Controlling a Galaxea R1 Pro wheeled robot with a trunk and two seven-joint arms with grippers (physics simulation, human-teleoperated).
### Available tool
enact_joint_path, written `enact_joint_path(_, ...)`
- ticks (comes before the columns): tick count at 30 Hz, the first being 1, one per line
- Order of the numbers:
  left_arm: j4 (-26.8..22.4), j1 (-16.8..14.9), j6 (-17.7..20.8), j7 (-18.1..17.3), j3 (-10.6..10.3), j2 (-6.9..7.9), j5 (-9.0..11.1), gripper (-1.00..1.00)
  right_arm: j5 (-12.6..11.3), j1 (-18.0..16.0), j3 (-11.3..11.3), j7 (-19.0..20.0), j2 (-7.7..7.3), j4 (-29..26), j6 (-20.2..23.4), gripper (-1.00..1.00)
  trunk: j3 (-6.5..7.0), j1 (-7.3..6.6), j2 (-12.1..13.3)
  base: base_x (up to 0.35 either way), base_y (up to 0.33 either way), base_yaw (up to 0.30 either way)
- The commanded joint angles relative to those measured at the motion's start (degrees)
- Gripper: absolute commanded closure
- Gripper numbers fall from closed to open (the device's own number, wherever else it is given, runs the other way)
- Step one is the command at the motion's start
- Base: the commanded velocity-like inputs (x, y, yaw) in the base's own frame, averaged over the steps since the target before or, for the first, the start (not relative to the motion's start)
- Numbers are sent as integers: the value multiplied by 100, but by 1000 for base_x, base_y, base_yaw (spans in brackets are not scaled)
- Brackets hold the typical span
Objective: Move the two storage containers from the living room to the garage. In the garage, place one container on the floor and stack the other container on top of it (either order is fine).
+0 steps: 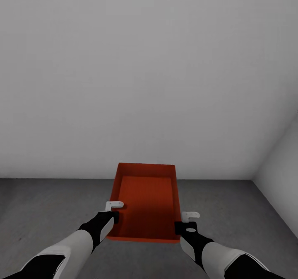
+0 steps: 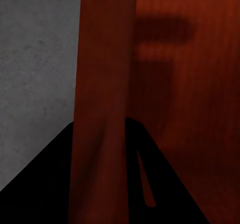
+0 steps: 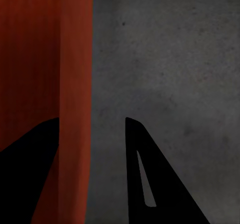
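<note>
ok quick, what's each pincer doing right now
left pincer: shut on the left wall of the storage container.
right pincer: straddles the container's right wall; whether it is clamped cannot be told.

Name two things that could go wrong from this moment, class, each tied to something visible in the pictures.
1. The storage container is held above the concrete floor only by its thin side walls: the left gripper straddles one, the right gripper the other. The right wall sits off-centre between the fingers, so it might slip there and the container tip.
2. The white wall stands just ahead; driving on could bump the container's far end.
</note>
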Motion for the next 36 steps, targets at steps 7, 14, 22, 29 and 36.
enact_joint_path(7, 9, 2, 14, 6, -136, -6, 199, 100, -24, -8, 10, -20, 4, -103, -20, 100, -200, 156, -292, 0, 0, 0)
enact_joint_path(14, 10, 2, 14, 6, -136, -6, 199, 100, -24, -7, 10, -20, 4, -103, -20, 100, -390, 310, -573, 0, 0, 0)
enact_joint_path(22, 10, 2, 14, 6, -136, -6, 199, 100, -24, -7, 10, -20, 4, -103, -20, 100, -608, 485, -894, 0, 0, 0)
enact_joint_path(29, 18, 2, 14, 14, -136, -6, 200, 100, -24, -8, 10, -20, 4, -103, -20, 100, -798, 639, -1175, 0, 0, 0)
enact_joint_path(36, 55, 2, 14, 15, -136, -6, 194, 100, -24, -6, 10, -21, 4, -96, -20, 100, -988, 793, -1455, 0, 0, 0)
